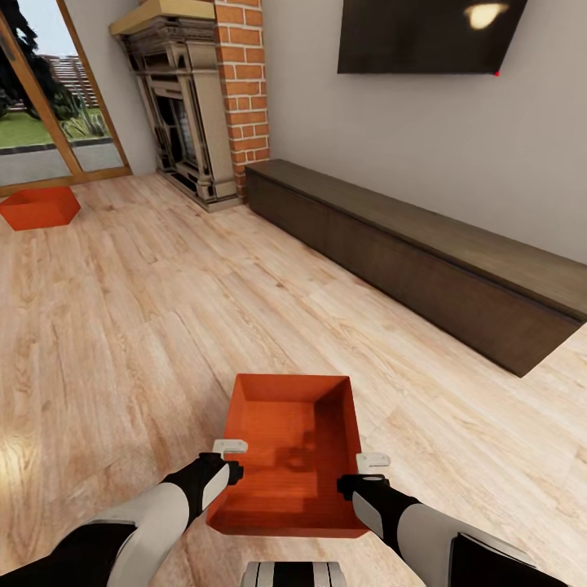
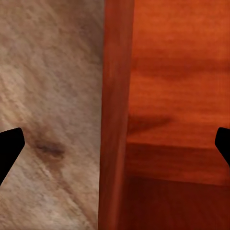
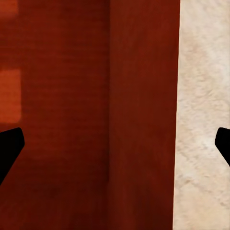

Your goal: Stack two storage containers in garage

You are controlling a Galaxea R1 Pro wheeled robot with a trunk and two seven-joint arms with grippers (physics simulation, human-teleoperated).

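Observation:
One orange-red storage container [image 1: 289, 456] sits on the light wood floor right in front of me, its open top up. My left gripper [image 1: 231, 447] hangs over its left wall, open; in the left wrist view the dark fingertips [image 2: 9, 149] stand wide apart with that wall [image 2: 115, 120] between them. My right gripper [image 1: 372, 461] is open over the right wall [image 3: 143, 120], straddling it the same way. The second container [image 1: 39, 206] lies far off at the left, by the glass doors. Neither gripper holds anything.
A long dark wooden bench [image 1: 424, 253] runs along the right wall under a black TV [image 1: 424, 33]. A brick fireplace [image 1: 187, 106] stands at the back, glass doors [image 1: 41, 98] at the far left. Wood plank floor [image 1: 122, 326] stretches between the two containers.

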